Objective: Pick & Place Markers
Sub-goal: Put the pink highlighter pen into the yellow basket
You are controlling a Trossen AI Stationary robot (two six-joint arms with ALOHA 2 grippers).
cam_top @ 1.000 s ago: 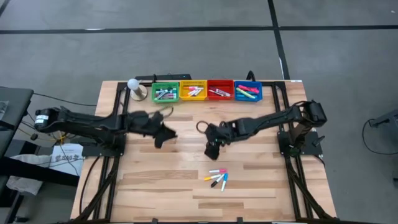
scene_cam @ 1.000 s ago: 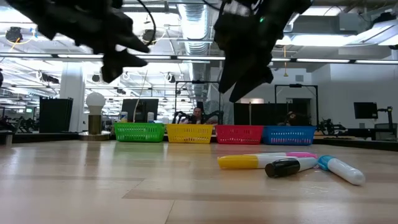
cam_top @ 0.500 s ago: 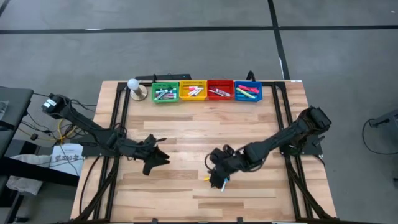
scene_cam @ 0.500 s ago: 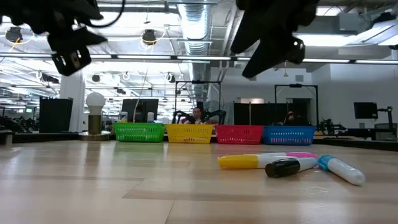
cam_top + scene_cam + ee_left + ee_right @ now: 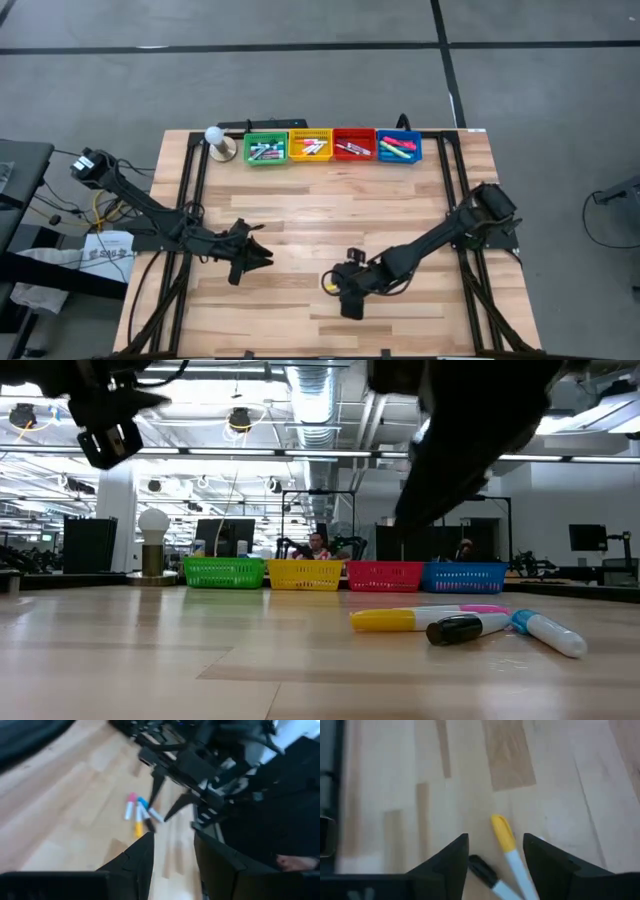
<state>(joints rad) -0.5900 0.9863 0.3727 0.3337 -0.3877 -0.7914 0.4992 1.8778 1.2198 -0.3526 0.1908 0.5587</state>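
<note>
your right gripper hangs low over the near middle of the table, directly above the last loose markers, and in its own wrist view the two dark fingers stand apart with the yellow-capped and black-capped markers showing between them, holding nothing. those markers lie flat in a small fan, touching or nearly touching one another: a yellow-capped marker, a black-capped marker just beside it, and from table height also a blue-capped one and a pink tip behind them. what your coming move turns on is this: the yellow-capped marker lies in the gap between the fingers but nearer the one finger than the other, and its long axis runs roughly forward and away from the wrist, a little slanted, so the fingers already sit on either side of its barrel. judging from that, you would need only a small sideways correction before lowering, and the black-capped neighbour sits close enough that it could get caught too. your left gripper waits well apart over the left half of the table, its fingers also spread and empty, so the right arm is clearly the nearer one. the four bins along the far edge already hold other markers.
</note>
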